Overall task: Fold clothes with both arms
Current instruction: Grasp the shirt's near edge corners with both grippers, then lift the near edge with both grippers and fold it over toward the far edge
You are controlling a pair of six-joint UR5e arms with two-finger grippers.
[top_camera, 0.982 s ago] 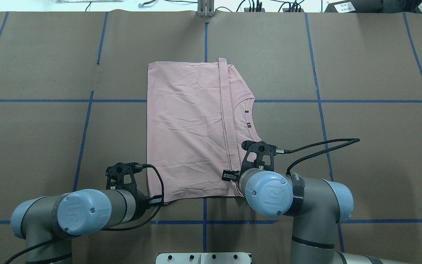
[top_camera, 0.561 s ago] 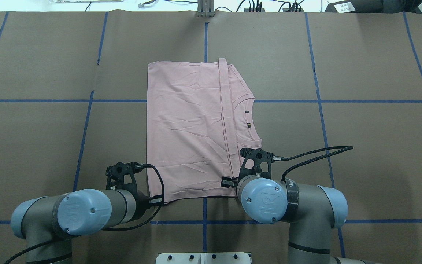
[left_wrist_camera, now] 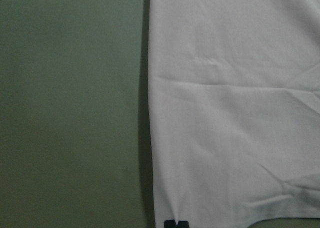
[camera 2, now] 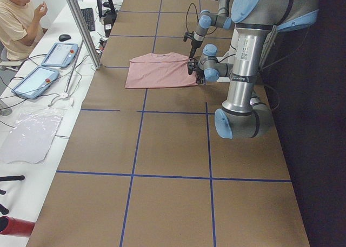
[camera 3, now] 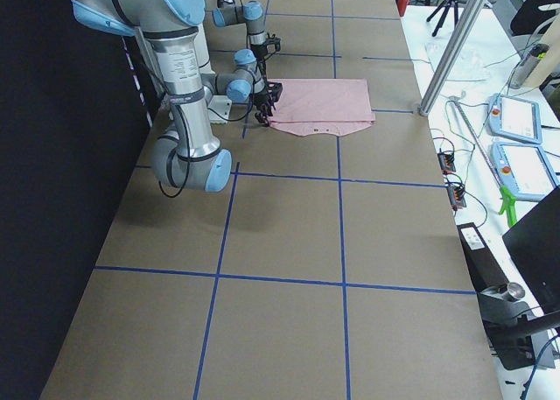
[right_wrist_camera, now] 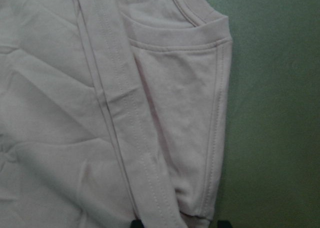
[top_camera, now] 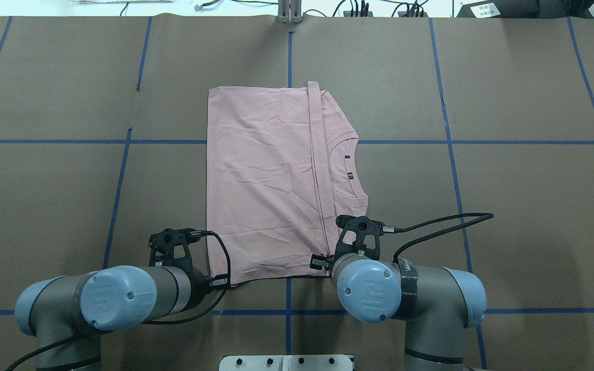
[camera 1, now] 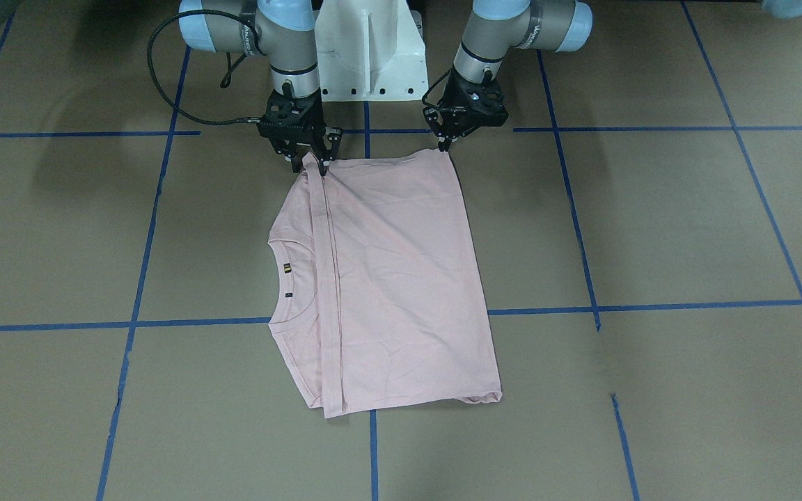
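Note:
The pale pink T-shirt (top_camera: 266, 180) lies folded in a tall rectangle on the brown table, collar (top_camera: 351, 165) to the right, print hidden. It also shows in the front view (camera 1: 401, 278). My left gripper (camera 1: 445, 145) is at the shirt's near left corner, fingers together on the fabric; the left wrist view shows that corner (left_wrist_camera: 230, 113) with two dark tips together at the bottom edge. My right gripper (camera 1: 310, 160) is open over the near right corner, over the folded sleeve (right_wrist_camera: 195, 118); its two tips show apart at the bottom of the right wrist view.
The white pedestal base (camera 1: 366, 49) stands between the arms. Blue tape lines (top_camera: 289, 51) grid the table. A metal post (top_camera: 289, 13) stands at the far edge. An operator (camera 2: 16, 20) sits by tablets (camera 2: 59, 55) beyond the far edge.
My right arm has lowered a little and shifted slightly toward the robot's base, at the shirt's near right corner. The left arm and the shirt have not moved.

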